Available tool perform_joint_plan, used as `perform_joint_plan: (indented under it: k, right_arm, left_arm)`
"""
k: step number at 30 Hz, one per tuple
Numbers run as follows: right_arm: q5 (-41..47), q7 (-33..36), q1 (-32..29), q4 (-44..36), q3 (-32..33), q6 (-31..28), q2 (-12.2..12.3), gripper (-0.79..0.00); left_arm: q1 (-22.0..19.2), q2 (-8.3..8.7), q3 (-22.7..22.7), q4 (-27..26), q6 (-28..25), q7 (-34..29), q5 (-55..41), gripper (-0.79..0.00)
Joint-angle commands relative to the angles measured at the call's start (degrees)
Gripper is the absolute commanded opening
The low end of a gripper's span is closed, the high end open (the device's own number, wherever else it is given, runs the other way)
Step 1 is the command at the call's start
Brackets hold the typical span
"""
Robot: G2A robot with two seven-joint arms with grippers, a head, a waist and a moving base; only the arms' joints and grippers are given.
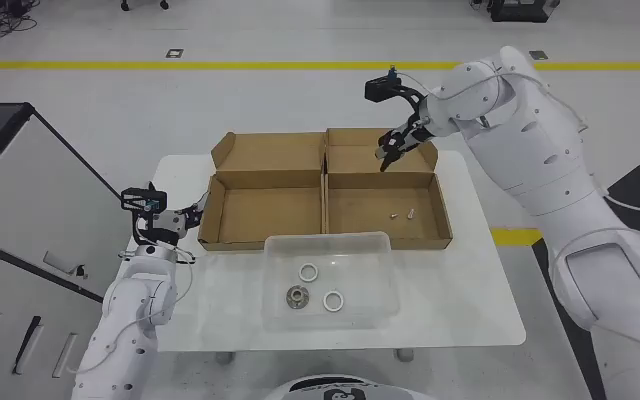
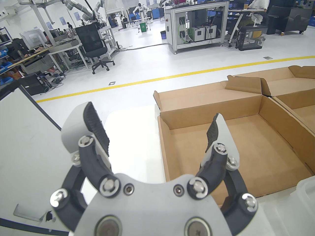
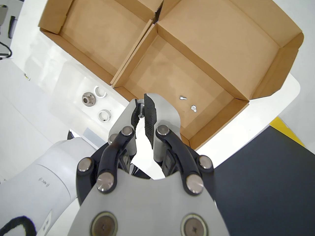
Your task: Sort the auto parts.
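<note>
So the small silver screw (image 3: 140, 109) is up in the air right now, pinched between the black pads of the right gripper (image 1: 387, 157), which is closed down nearly all the way on it with only the screw keeping the fingers apart. It hangs above the right-hand open brown cardboard box (image 1: 365, 215), and two more little silver screws (image 1: 395, 213) (image 1: 410, 211) lie close together on that box's floor near its front wall. The left-hand brown cardboard box (image 1: 260, 215) sits touching it, side by side. In front of both boxes is a clear plastic bin (image 1: 360, 300) with two white rings (image 1: 310, 271) (image 1: 334, 299) and a round metal flanged hub (image 1: 296, 296) in it, the hub just beside the nearer ring. The left gripper (image 2: 153, 112) is over by the left edge of the white table (image 1: 470, 300), next to the left box's outer corner, fingers spread wide and holding nothing.
</note>
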Motion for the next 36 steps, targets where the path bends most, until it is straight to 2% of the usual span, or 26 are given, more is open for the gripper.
perform_joint_plan:
  k: [1, 10, 16, 36]
  right_arm:
    - [-0.8, -1.1, 0.2, 2.2, -2.0, -0.3, -0.7, -0.785]
    - [-3.7, -8.5, -1.4, 8.9, -9.9, 2.0, -4.3, -0.785]
    - [-6.6, -10.6, -2.3, 12.1, -14.4, 3.7, -6.7, -0.785]
    - [-10.7, -13.7, -3.5, 22.9, -20.2, 7.2, -13.1, -0.785]
  left_arm:
    - [0.0, 0.0, 0.0, 0.0, 0.0, 0.0, 0.0, 0.0]
    - [0.0, 0.0, 0.0, 0.0, 0.0, 0.0, 0.0, 0.0]
    - [0.0, 0.0, 0.0, 0.0, 0.0, 0.0, 0.0, 0.0]
    - [0.0, 0.0, 0.0, 0.0, 0.0, 0.0, 0.0, 0.0]
